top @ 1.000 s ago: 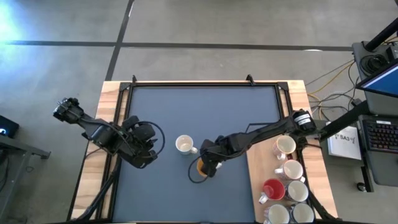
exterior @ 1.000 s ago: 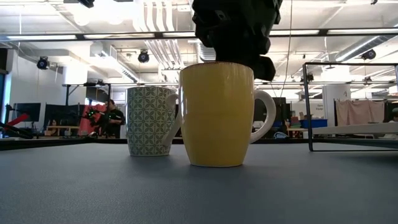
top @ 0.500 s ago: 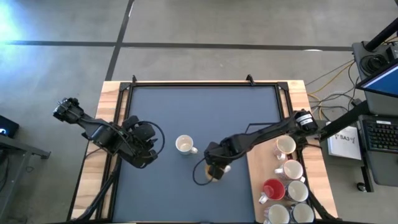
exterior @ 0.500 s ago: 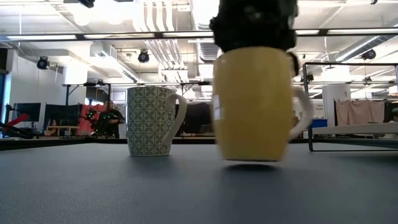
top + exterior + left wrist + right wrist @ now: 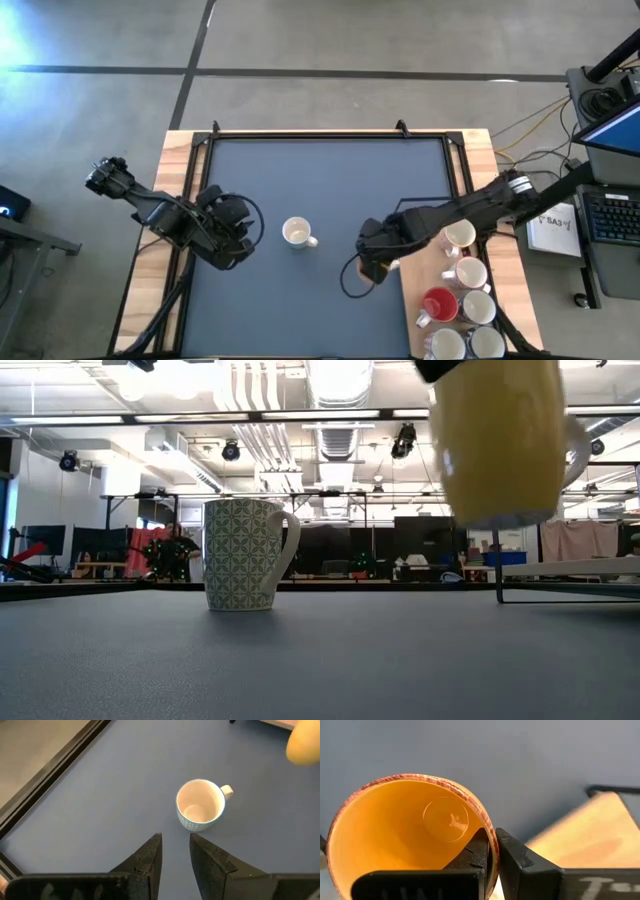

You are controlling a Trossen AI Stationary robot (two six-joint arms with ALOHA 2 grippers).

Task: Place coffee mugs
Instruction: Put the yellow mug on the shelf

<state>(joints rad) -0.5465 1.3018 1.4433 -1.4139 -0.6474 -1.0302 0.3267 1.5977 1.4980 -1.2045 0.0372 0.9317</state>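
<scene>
- So, your right tool (image 5: 490,851) is pinched on the orange mug (image 5: 410,835) rim, keeping it upright, clear of the table (image 5: 330,170).
- Left tool (image 5: 175,852) idles near the patterned mug (image 5: 201,810), fingers slightly apart.

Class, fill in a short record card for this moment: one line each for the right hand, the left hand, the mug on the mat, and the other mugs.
right hand: shut on the yellow mug, pinching its rim, held above the mat
left hand: waiting at the mat's left side, nothing held
patterned mug: upright on the blue mat
other mugs: grouped on the wooden strip at the right
</scene>
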